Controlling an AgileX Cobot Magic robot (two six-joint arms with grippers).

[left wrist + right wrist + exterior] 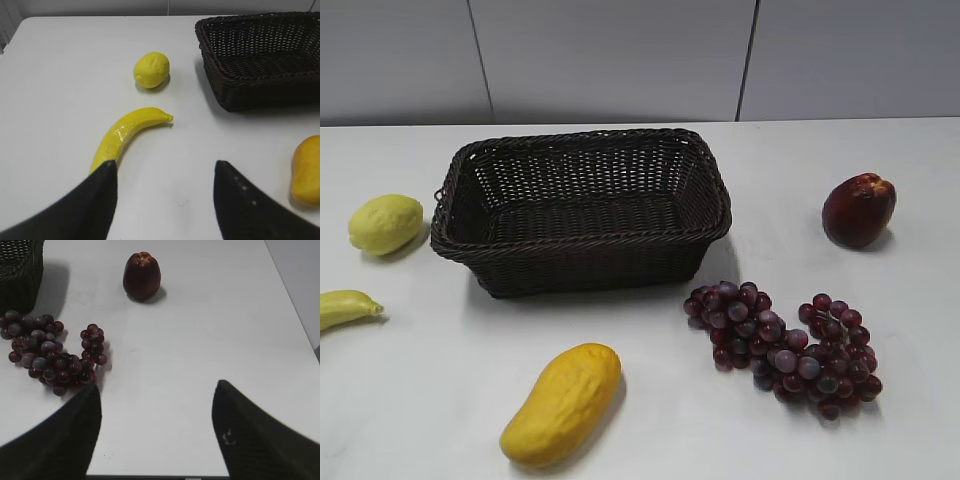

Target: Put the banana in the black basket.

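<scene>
My left gripper (162,197) hung open above the table, the banana (127,134) lying just ahead, its near end hidden behind the left finger. The black basket (260,65) sat well apart, upper right. The right gripper (157,432) was open too. The exterior view caught neither gripper, only the banana's tip.

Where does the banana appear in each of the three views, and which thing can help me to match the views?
Exterior view: only the tip of the banana shows, at the left edge, below the lemon.
Left wrist view: the banana lies left of centre, its lower end behind the left jaw, with the lemon above it.
Right wrist view: the banana is not in it.
Shared landmark: the black basket shows in all three views.
</scene>
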